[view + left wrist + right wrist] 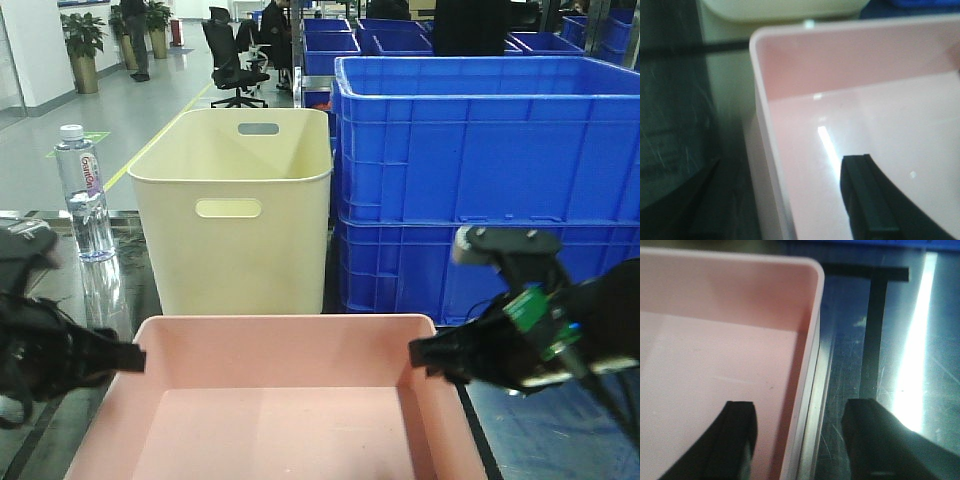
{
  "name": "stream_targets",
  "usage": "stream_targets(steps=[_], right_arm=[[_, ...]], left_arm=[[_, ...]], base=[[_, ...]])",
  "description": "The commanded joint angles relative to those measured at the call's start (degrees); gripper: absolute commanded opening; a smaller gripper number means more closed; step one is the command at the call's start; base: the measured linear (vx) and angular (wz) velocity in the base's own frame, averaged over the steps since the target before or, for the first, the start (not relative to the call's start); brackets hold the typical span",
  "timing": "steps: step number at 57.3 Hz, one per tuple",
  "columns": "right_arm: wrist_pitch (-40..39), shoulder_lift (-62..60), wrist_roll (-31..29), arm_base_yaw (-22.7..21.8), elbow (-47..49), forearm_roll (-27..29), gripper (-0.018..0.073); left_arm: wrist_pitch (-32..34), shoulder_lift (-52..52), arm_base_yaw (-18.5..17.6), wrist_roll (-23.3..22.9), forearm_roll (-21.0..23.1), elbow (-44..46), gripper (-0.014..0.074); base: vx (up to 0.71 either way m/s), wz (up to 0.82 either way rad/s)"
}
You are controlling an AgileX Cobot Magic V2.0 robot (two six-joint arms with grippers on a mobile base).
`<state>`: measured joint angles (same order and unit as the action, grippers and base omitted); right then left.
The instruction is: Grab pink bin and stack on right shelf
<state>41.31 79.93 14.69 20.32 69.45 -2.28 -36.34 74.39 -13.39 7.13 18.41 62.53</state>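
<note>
Straddling the pink bin [275, 400], which fills the lower centre of the front view, the two arms sit at its far corners: the left gripper [120, 357] at the lower left of the frame, the right gripper [430, 355] at the lower right. The bin is empty and rests on the dark, glossy counter [880, 365] crossed by black tape lines [875, 325], just in front of the cream bin [235, 210], with blue crates [480, 150] stacked to the right and a water bottle [84, 195] at the left.

In the right wrist view the fingers [735, 440] stand wide, one inside the bin and one outside, with the wall between them and not yet pinched. In the left wrist view both fingers show, one inside the bin and one outside; that gripper is open too.

The bin looks light, being empty thin plastic, and fairly stiff at the rolled rim [812, 340], though the long walls may flex. Its smooth, shiny surface would likely be slippery, so the safest hold seems to be on the rim near the rounded corners, both sides pinched evenly to keep it level.
</note>
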Motion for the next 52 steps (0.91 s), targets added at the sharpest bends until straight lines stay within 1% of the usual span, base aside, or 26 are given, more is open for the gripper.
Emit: stream_targets(steps=[1, 8, 13, 17, 28, 47, 49, 52], right_arm=[[-4.0, -5.9, -0.4, -0.4, 2.2, -0.8, 0.0245], [-3.8, -10.4, -0.4, -0.4, 2.2, -0.8, -0.0018], [-4.3, -12.4, -0.4, -0.4, 2.2, -0.9, -0.0014], [-4.3, -13.5, -0.4, -0.4, 2.2, -0.8, -0.0014], [-4.3, -14.5, -0.4, -0.4, 2.2, -0.8, -0.0013], [-4.2, -14.5, -0.4, -0.4, 2.2, -0.8, -0.0013], [-4.3, -14.5, -0.4, -0.4, 2.2, -0.8, -0.0013], [-4.2, -14.5, -0.4, -0.4, 2.2, -0.8, -0.0013]], left_arm=[[6.4, -6.5, 0.1, 1.0, 0.2, 1.5, 0.0418], [12.3, -14.1, 0.1, 5.2, -0.2, -1.4, 0.0236], [15.7, -19.2, 0.1, 8.3, -0.2, -4.4, 0.0084], [16.8, -21.7, 0.1, 9.0, -0.2, -5.8, -0.0011], [16.1, -25.3, 0.1, 9.0, -0.2, -6.5, -0.0009], [16.3, -25.1, 0.1, 9.0, -0.2, -7.1, -0.0008], [17.2, -25.2, 0.1, 9.0, -1.2, -8.2, -0.0008], [19.9, -26.6, 0.1, 8.9, -4.3, -11.3, -0.0008]], base=[[0.0, 0.0], [0.0, 0.0], [0.0, 0.0], [0.0, 0.0], [0.0, 0.0], [0.0, 0.0], [0.0, 0.0], [0.0, 0.0]])
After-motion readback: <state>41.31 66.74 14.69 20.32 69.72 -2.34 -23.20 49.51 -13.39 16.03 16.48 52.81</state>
